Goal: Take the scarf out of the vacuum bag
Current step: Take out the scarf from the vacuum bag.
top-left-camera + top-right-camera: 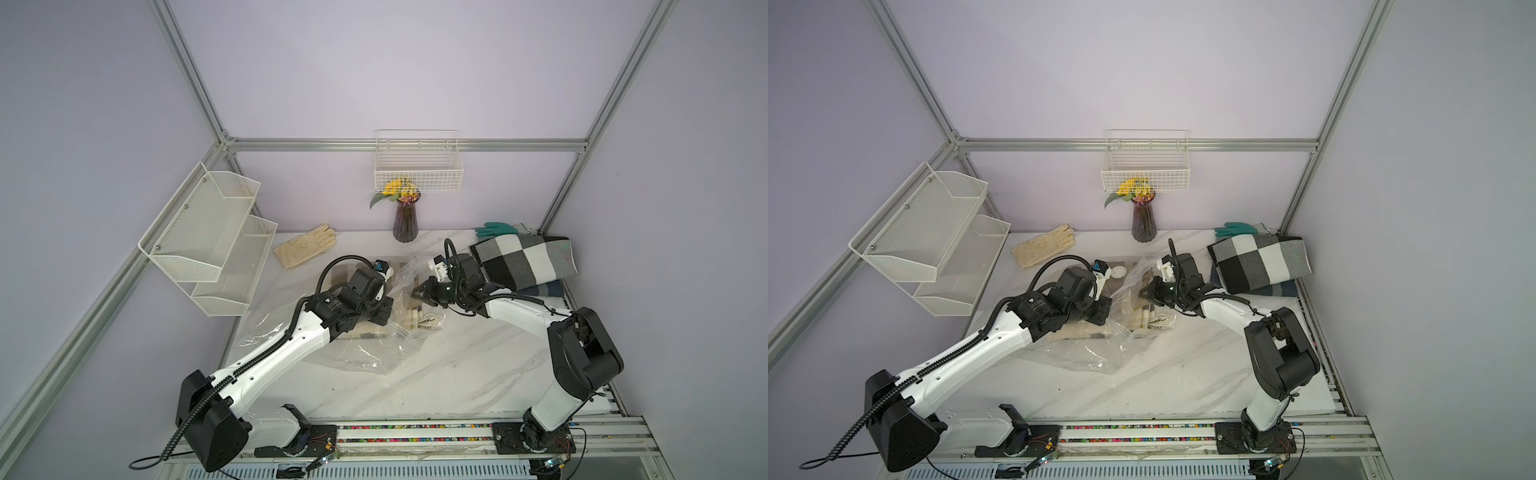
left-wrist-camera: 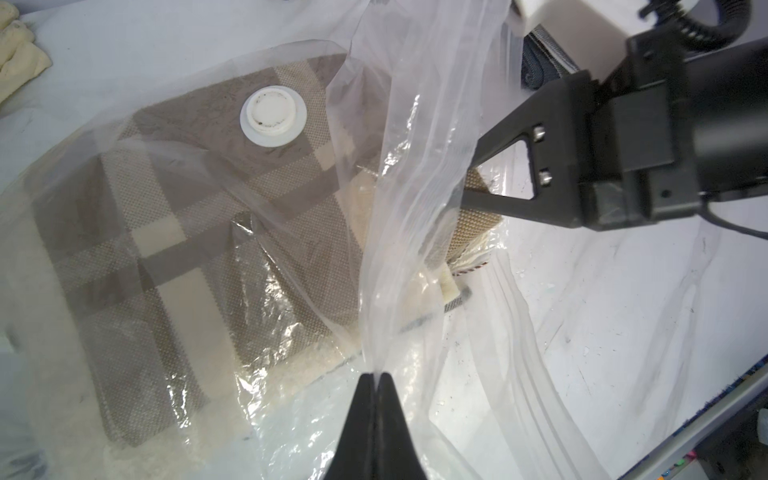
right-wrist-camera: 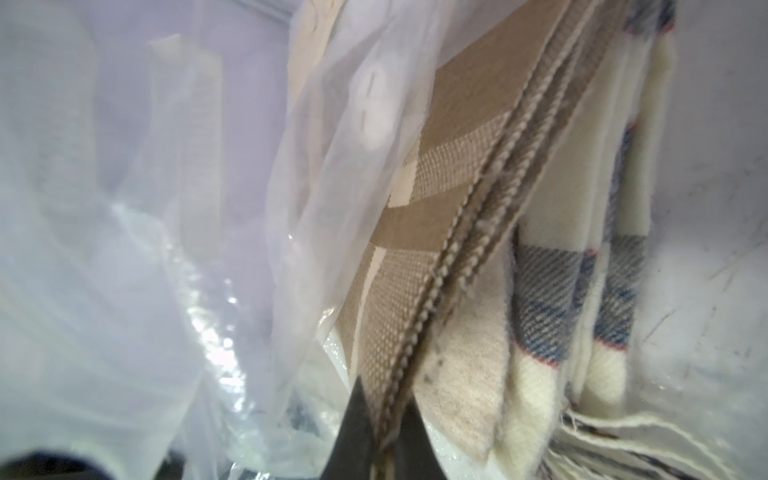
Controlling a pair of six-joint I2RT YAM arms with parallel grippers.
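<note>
The vacuum bag is a crinkly clear plastic bag lying mid-table, its white valve cap facing up. Inside lies the folded scarf, beige and brown plaid. My left gripper is shut on a raised fold of the bag's plastic at its open end. My right gripper reaches into the bag's mouth and is shut on the scarf's corded edge. Cream fabric with blue and red stripes lies folded against the plaid layer.
A black, white and grey checked blanket lies at the back right with a teal glove behind it. Cream gloves lie at the back left. A dark vase of flowers, a wall wire basket and a mesh shelf stand around.
</note>
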